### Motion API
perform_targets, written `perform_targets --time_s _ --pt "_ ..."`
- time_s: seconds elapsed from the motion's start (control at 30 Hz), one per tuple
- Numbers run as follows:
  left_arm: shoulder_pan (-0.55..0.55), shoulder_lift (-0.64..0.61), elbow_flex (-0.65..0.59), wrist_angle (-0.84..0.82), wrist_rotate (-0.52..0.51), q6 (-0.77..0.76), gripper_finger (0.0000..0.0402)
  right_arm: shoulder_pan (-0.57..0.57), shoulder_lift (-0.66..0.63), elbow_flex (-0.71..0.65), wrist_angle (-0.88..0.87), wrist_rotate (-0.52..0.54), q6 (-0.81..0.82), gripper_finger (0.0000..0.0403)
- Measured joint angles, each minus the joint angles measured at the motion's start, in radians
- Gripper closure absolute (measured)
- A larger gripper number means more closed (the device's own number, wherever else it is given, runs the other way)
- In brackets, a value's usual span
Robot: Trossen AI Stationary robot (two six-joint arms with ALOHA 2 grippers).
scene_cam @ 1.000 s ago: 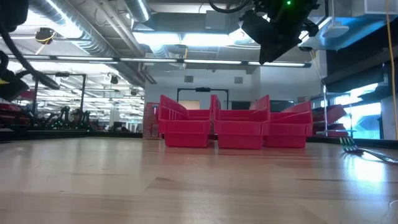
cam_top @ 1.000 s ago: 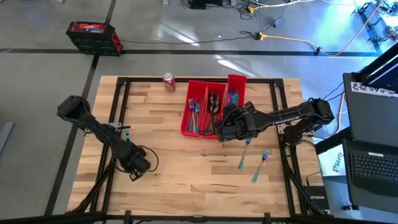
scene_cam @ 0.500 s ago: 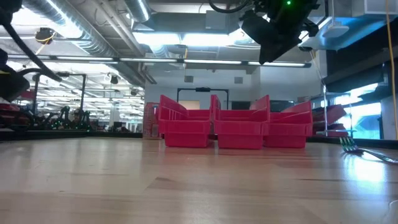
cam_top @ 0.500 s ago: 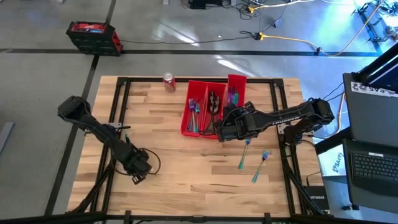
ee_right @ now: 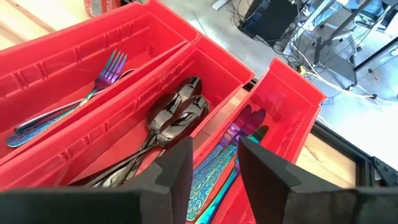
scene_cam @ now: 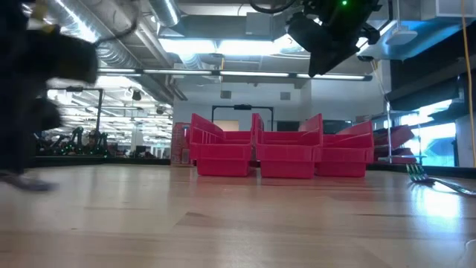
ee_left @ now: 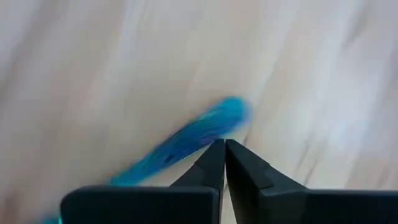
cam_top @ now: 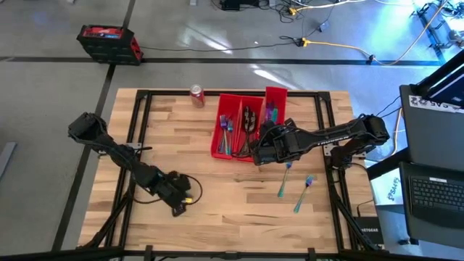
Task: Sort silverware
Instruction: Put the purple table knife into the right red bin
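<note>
Three long red bins (cam_top: 243, 125) stand side by side at the table's far middle. They hold forks (ee_right: 102, 71), dark spoons (ee_right: 177, 115) and teal knives (ee_right: 217, 165). My right gripper (ee_right: 214, 155) hovers open over the bins' near end (cam_top: 257, 152), with nothing between its fingers. Two teal forks (cam_top: 284, 181) (cam_top: 303, 193) lie flat on the table near its right edge. My left gripper (cam_top: 180, 204) is shut low over the near left of the table. A blurred blue piece of silverware (ee_left: 205, 127) shows just past its fingertips (ee_left: 224, 144). My left gripper's shut fingertips (ee_left: 211, 155) stand right at the blurred blue piece of silverware, which runs slantwise behind them. I cannot tell whether they touch or hold it.
A red soda can (cam_top: 196, 95) stands at the table's far edge, left of the bins. The black frame rails (cam_top: 141, 130) run along both sides of the table. Bare wood (cam_top: 232, 196) lies between my two grippers.
My left gripper has gone toward the table's right and near edges and has turned at the wrist, staying shut. My right gripper has kept still over the bins.
</note>
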Motion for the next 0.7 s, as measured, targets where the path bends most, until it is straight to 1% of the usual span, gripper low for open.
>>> perform_targets --time_s 0.07,0.13,0.2,0.23,0.3,0.37,0.5,0.57,0.7 --pt "0.003 0.0 0.0 0.142 -0.027 0.114 0.0402 0.0 0.0 0.0 0.004 0.0 -0.001 0.0291" --pt "0.006 -0.005 0.001 0.272 -0.03 0.211 0.0402 0.0 0.0 0.0 0.003 -0.003 -0.001 0.0291" --pt "0.005 -0.021 0.002 0.351 -0.063 0.252 0.0402 0.0 0.0 0.0 0.003 -0.013 -0.001 0.0291" --pt "0.005 -0.034 0.003 0.361 -0.086 0.263 0.0402 0.0 0.0 0.0 0.004 -0.019 -0.001 0.0291" --pt "0.004 -0.058 0.003 0.332 -0.119 0.268 0.0402 0.0 0.0 0.0 0.003 -0.029 -0.001 0.0291" --pt "-0.001 -0.083 0.003 0.239 -0.126 0.258 0.0402 0.0 0.0 0.0 0.004 -0.035 -0.001 0.0291" --pt "-0.027 -0.136 0.003 -0.017 -0.114 0.105 0.0402 0.0 0.0 0.0 0.005 -0.045 -0.004 0.0291" --pt "-0.065 -0.147 0.003 -0.111 -0.105 0.033 0.0402 0.0 0.0 0.0 0.005 -0.045 -0.007 0.0291" --pt "-0.164 -0.143 0.003 -0.154 -0.079 -0.007 0.0402 0.0 0.0 0.0 0.008 -0.045 -0.024 0.0291"
